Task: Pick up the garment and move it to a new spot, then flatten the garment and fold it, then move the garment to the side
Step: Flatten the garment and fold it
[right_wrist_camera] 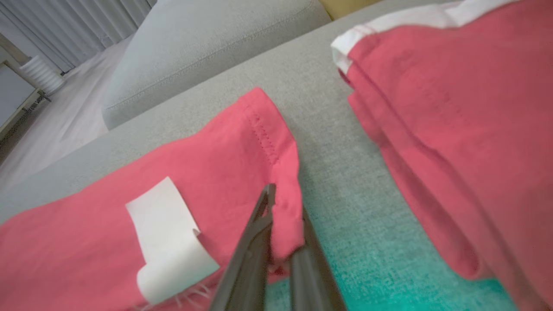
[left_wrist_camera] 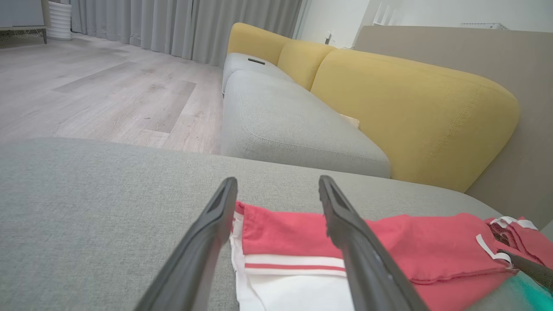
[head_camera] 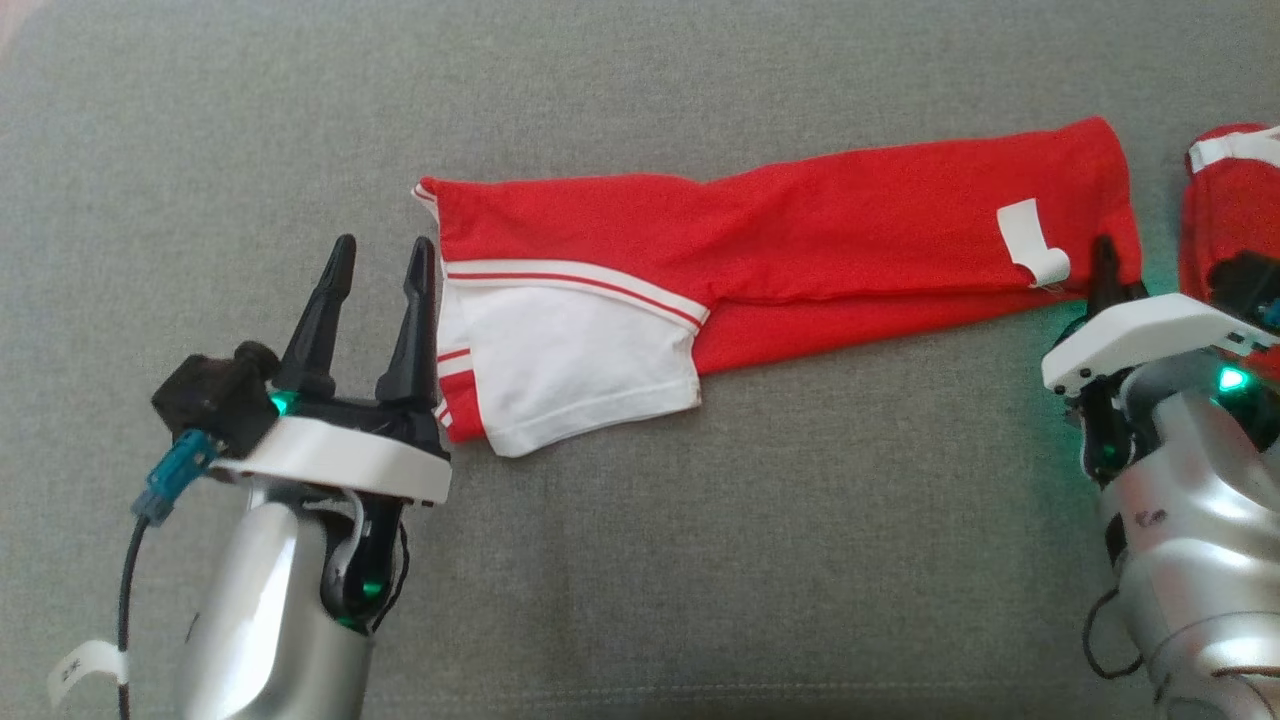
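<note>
Jaws, right gripper (right_wrist_camera: 283, 224): pinching red garment's (head_camera: 800, 230) right hem. Jaws, left gripper (head_camera: 385, 250): spread wide, empty, by left end.

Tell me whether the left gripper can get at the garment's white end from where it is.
Probably yes: the left gripper stands open right beside the garment's white end, with nothing between them.

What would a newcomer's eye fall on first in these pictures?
The long red garment with a white panel, stretched across the grey cushion, stands out first. At its right end the right end effector is shut on the hem, while the left end effector stands open at its left end. A second red garment lies at the far right.
</note>
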Tool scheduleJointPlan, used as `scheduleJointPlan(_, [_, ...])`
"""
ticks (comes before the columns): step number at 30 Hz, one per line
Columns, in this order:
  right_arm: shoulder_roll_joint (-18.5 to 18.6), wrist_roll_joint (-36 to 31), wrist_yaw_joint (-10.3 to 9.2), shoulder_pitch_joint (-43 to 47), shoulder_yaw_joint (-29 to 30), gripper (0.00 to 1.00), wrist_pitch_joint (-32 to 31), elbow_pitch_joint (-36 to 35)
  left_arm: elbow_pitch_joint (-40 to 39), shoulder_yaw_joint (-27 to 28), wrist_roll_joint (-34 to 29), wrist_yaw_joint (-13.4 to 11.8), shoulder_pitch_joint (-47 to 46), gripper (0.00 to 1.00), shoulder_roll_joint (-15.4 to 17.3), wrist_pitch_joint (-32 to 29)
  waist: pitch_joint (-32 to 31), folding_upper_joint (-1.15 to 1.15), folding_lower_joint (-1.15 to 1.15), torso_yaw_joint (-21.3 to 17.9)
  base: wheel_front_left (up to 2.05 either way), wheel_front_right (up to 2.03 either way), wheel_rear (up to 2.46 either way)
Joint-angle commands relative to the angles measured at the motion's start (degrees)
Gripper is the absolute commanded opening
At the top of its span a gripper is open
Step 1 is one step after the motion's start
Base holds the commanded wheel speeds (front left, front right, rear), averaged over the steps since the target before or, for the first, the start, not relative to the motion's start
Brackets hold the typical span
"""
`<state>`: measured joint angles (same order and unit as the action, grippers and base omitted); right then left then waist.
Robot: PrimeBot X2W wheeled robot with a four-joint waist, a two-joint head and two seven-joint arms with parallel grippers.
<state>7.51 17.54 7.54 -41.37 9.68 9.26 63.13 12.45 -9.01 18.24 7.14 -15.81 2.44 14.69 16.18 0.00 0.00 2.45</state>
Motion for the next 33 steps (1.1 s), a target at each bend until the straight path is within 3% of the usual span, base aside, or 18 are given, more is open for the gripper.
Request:
scheduleJointPlan(1, [0.24,0.53,-0.05,0.52,-1.43,0.0,1.22,-1.96,-1.75,1.93,0.08,0.35,-1.06,1.0,0.47,0.3,-0.8,0.0,0.0,-0.22,0.0,0.0,0.0])
scheduleJointPlan(8, [5.53,1.27,-0.05,4.0,1.48,0.0,3.28,-3.97,-1.69,2.54,0.37,0.35,1.04,1.0,0.47,0.3,-4.06,0.0,0.0,-0.7,0.0,0.0,0.0])
scheduleJointPlan(12, [6.44,0.99,-0.05,5.98,4.04,0.0,3.85,-4.64,-1.67,2.7,0.54,0.35,2.14,1.0,0.46,0.3,-5.74,0.0,0.0,-0.92,0.0,0.0,0.0])
scheduleJointPlan(22, [1.89,0.94,-0.05,7.45,3.34,0.0,3.78,-11.42,-2.0,2.47,0.69,0.35,3.87,1.0,0.45,0.3,-8.64,0.0,0.0,-0.87,0.0,0.0,0.0])
scheduleJointPlan(28, [-2.41,2.37,-0.05,8.65,-1.51,0.0,1.08,-20.44,-1.86,1.94,0.73,0.35,4.38,1.0,0.45,0.3,-10.28,0.0,0.0,0.59,0.0,0.0,0.0])
scheduleJointPlan(33, [-4.52,5.6,-0.05,11.51,-9.09,0.0,-3.12,-29.38,-1.8,1.95,1.06,0.35,4.87,1.0,0.44,0.3,-11.8,0.0,0.0,2.71,0.0,0.0,0.0])
